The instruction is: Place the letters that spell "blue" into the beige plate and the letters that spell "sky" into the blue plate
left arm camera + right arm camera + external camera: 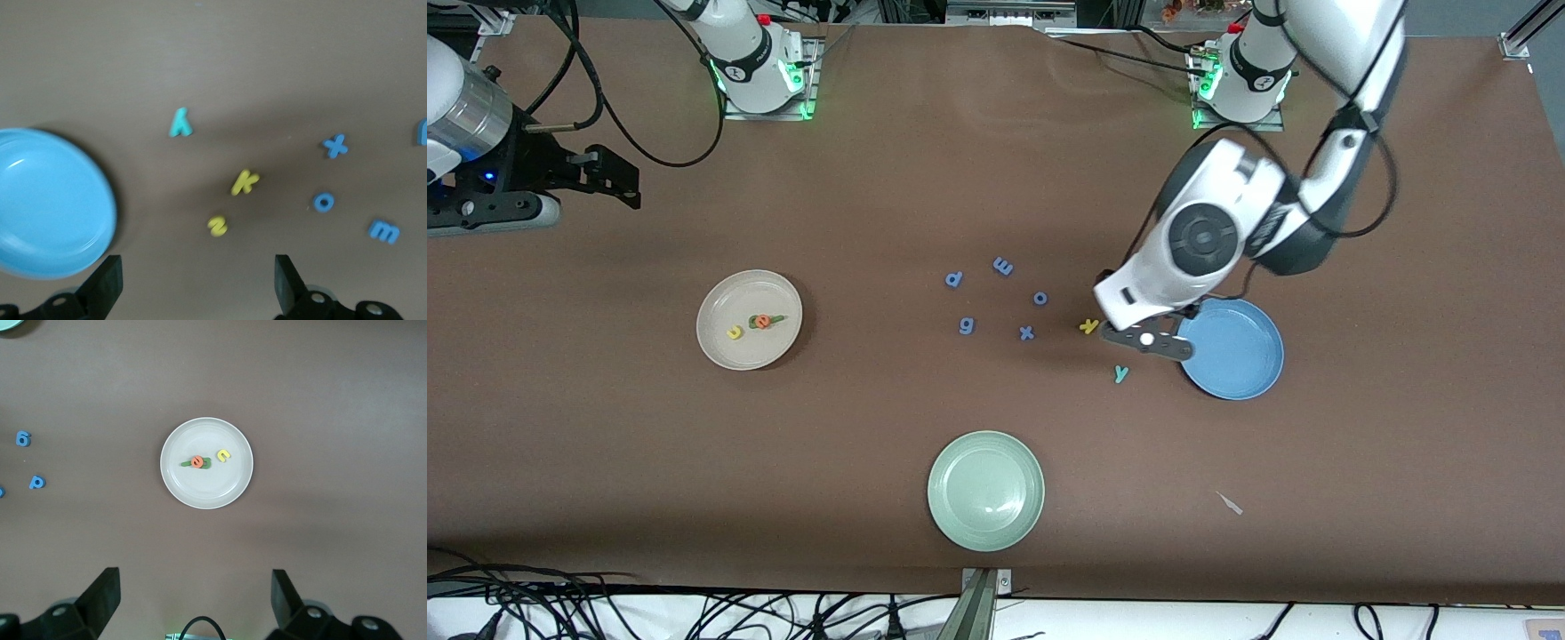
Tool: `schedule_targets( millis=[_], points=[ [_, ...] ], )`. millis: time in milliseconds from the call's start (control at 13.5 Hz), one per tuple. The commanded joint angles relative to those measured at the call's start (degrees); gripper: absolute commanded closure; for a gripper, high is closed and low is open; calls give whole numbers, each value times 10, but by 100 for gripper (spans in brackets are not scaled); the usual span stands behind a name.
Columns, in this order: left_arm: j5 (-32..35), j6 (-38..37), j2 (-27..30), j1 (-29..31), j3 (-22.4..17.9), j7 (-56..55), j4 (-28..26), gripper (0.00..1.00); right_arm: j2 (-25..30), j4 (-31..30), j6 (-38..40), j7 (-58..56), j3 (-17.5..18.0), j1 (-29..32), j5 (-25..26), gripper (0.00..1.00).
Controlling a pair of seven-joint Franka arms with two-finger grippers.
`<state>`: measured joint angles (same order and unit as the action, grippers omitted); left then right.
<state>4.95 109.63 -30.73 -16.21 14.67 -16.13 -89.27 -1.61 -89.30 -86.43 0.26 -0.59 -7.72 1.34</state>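
The beige plate (720,351) (175,487) holds a yellow u (735,332) (223,456) and an orange e (762,321) (197,461) lying on green foam (205,463). The blue plate (1245,364) (47,207) has nothing in it. Beside it on the table lie a yellow k (1088,326) (245,181), a teal y (1121,373) (180,123) and a yellow s (217,226). My left gripper (1145,339) (198,287) hangs open over the table between the s and the blue plate, holding nothing. My right gripper (609,175) (195,600) waits open, high up at the right arm's end.
Periwinkle letters lie mid-table: p (953,279), m (1003,265), o (1040,298), g (966,325), x (1027,333). A pale green plate (985,489) sits nearer the front camera. A small paper scrap (1230,503) lies nearer the camera than the blue plate.
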Motion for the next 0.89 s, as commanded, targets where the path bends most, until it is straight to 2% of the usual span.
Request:
schedule_targets(
  millis=[0, 222, 370, 815],
  points=[
    [51, 50, -41, -3, -1, -3, 10, 0, 2, 4, 7, -4, -2, 1, -6, 0],
    [87, 105, -73, -1, -1, 30, 9, 0, 2, 4, 7, -4, -3, 1, -6, 0],
    [81, 128, -92, 12, -1, 71, 8, 0, 2, 4, 7, -4, -3, 1, -6, 0],
    [87, 216, -132, 32, -3, 80, -8, 0, 2, 4, 7, -6, -3, 2, -6, 0]
  ],
)
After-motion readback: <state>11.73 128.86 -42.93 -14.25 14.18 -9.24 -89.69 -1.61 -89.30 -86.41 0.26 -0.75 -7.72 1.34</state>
